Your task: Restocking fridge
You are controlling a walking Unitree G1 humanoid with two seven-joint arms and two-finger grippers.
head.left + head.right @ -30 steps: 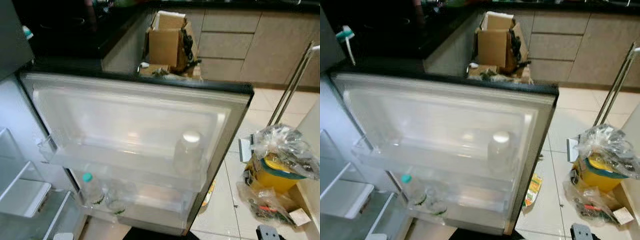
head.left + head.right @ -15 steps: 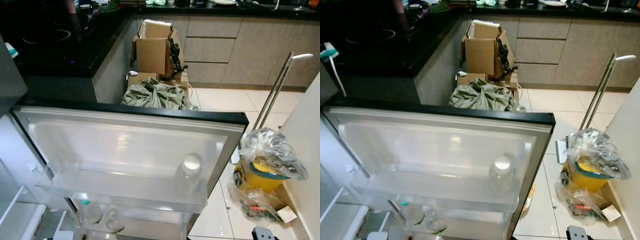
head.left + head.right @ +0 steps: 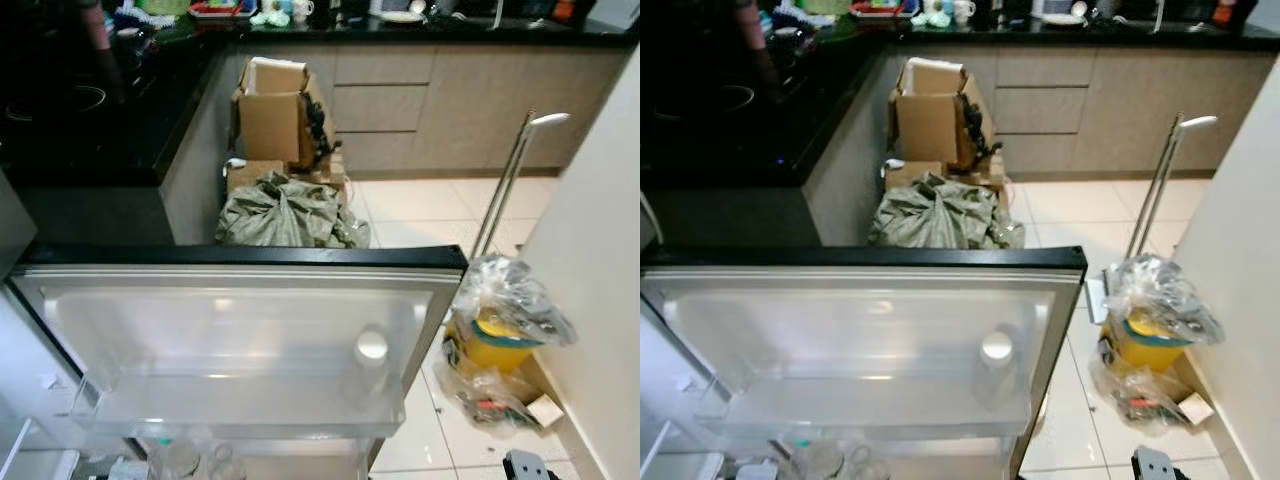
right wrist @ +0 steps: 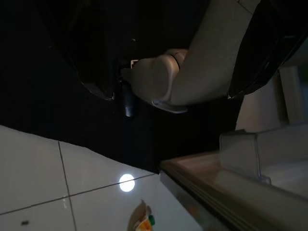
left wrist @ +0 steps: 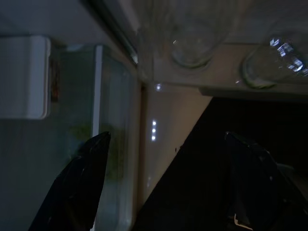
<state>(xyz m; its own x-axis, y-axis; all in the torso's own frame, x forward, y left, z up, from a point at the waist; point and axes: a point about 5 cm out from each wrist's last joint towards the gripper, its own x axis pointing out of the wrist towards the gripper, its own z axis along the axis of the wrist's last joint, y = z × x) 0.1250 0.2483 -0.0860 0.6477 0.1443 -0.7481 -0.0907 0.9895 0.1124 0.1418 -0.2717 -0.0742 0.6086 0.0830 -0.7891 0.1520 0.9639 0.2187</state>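
Note:
The fridge door (image 3: 240, 262) stands open in front of me, its inner side facing me. A clear bottle with a white cap (image 3: 371, 346) stands at the right end of the upper door shelf (image 3: 230, 405). Below it, several clear bottles (image 3: 825, 460) sit in the lower door shelf, half hidden. My left gripper (image 5: 166, 139) hangs low by the fridge's inner drawer (image 5: 29, 77), open and holding nothing. My right gripper (image 4: 168, 94) hangs open over the tiled floor (image 4: 43, 168) beside the door's lower edge.
A black counter (image 3: 90, 130) runs behind the door. Cardboard boxes (image 3: 275, 115) and a grey-green bag (image 3: 285, 210) stand on the floor beyond it. At the right, a yellow bucket wrapped in plastic (image 3: 505, 325) and a metal pole (image 3: 510, 175) lean by a white wall (image 3: 600, 280).
The whole picture has slid downward as the camera rose: the door sits lower in frame and the grey-green bag and far counter came into view. Bottles stayed put.

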